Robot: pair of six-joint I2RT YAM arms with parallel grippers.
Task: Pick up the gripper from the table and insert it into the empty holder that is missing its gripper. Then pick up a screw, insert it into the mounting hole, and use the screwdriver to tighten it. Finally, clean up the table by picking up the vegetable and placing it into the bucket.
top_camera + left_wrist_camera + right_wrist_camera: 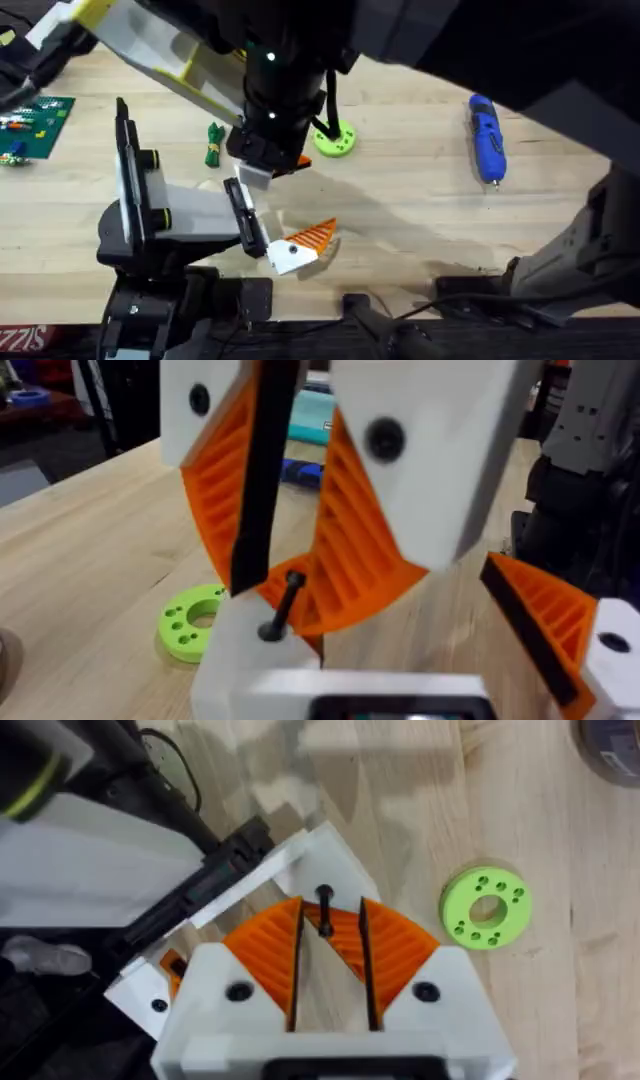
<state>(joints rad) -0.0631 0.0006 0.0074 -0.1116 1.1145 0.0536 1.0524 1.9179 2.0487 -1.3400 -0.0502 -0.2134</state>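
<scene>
Light wooden surface (420, 215) below, my right pincer (328, 945) is open around a small black screw (325, 910) standing in the white-based orange finger (300, 245); next comes moving away.

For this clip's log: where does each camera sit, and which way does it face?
Overhead: above the arm bases, looking down and forward over the table, holder and screwdriver; dark arm links loom close beneath it.
Left wrist: low, facing level across the tabletop at the right gripper, which hangs from above at a screw; its own body is unclear.
Right wrist: high, facing straight down; its own gripper reaches up from the near edge.
Shared: both wrist views show the screw and the lime ring.
</scene>
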